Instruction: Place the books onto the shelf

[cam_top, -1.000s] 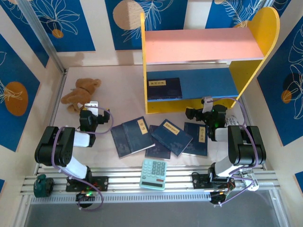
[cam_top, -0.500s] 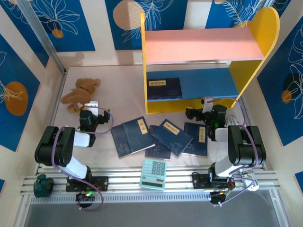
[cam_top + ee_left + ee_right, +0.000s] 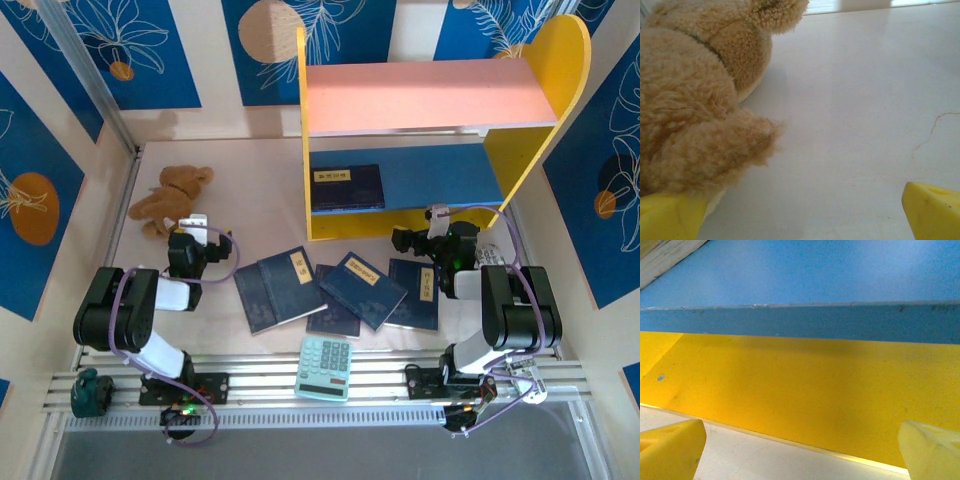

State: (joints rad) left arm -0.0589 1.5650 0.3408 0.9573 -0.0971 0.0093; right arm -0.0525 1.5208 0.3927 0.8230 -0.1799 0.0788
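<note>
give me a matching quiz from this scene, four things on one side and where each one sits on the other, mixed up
Things
1. teddy bear
2. calculator
3. lone book
4. overlapping books

Places
A. on the blue lower board of the shelf
B. at the near edge of the table, just in front of the book pile
C. on the table, left of the shelf
D. on the table, in front of the shelf, between the two arms

Pairs: 1-C, 2-B, 3-A, 4-D
</note>
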